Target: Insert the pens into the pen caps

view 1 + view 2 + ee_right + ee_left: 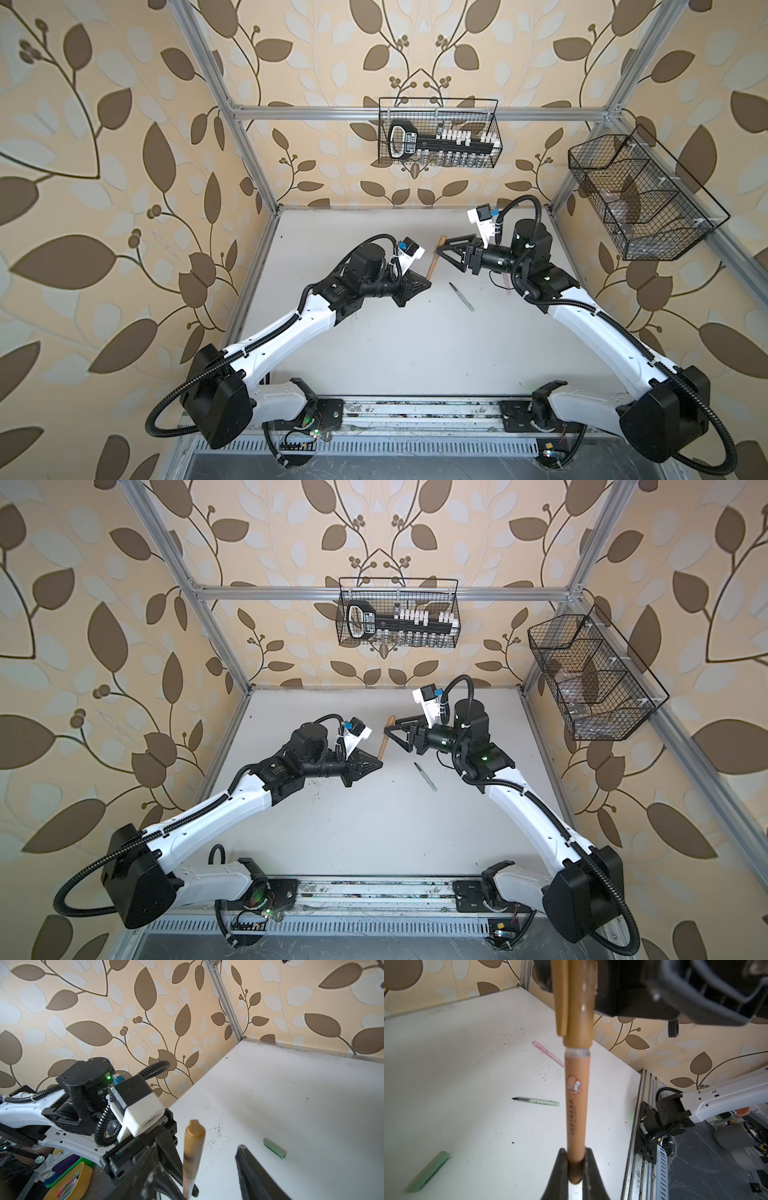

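My left gripper (576, 1167) is clamped on the tail of a slim tan-brown plastic pen (576, 1105), raised above the white table (467, 1126). Its rounded tan-brown cap (578, 1012), over the nib, stands between the parted jaws of my right gripper (442, 246). Light, stiff, probably slick: pinch the cap mid-length.

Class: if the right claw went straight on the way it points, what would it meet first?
Probably the tan cap on the pen the left claw holds: it stands between the right claw's open jaws, directly ahead. Depth is hard to judge.
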Tool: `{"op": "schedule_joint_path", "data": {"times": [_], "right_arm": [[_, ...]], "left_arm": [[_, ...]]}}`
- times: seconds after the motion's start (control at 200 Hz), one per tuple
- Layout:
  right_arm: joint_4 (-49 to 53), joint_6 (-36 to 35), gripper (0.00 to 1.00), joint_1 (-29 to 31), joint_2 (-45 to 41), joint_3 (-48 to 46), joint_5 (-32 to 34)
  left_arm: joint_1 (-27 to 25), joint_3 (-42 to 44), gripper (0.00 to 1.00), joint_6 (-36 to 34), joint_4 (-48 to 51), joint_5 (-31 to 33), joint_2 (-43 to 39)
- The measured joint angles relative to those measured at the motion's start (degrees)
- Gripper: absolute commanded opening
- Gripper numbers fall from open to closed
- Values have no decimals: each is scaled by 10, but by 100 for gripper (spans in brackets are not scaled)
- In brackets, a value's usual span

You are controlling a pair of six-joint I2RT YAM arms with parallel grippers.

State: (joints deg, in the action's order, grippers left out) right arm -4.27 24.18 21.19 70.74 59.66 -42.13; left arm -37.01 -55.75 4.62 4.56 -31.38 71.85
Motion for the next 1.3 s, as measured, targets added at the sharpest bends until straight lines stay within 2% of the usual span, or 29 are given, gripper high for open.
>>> {"op": "schedule_joint_path", "data": {"times": [0.165, 0.41, 0.585, 0.755, 0.835, 1.095, 1.3], "right_arm": [[-15, 5, 59, 0, 15, 15, -6], [-33, 16, 48, -1, 38, 28, -15], [-33, 17, 31, -2, 49, 30, -22], [-31, 20, 6, -2, 50, 30, -27], [-29, 27, 0, -1, 50, 30, -29], [-29, 14, 0, -2, 50, 23, 4], [-38, 12, 0, -5, 42, -3, 27]], "left_arm": [[0, 0, 0, 0, 0, -1, 3], [0, 0, 0, 1, -1, -1, 10], [0, 0, 0, 0, -1, -1, 10], [0, 0, 0, 0, -1, 1, 10], [0, 0, 0, 1, -3, 4, 14], [-1, -19, 0, 20, -20, 10, 52], [2, -33, 0, -7, -5, 13, 73]]}}
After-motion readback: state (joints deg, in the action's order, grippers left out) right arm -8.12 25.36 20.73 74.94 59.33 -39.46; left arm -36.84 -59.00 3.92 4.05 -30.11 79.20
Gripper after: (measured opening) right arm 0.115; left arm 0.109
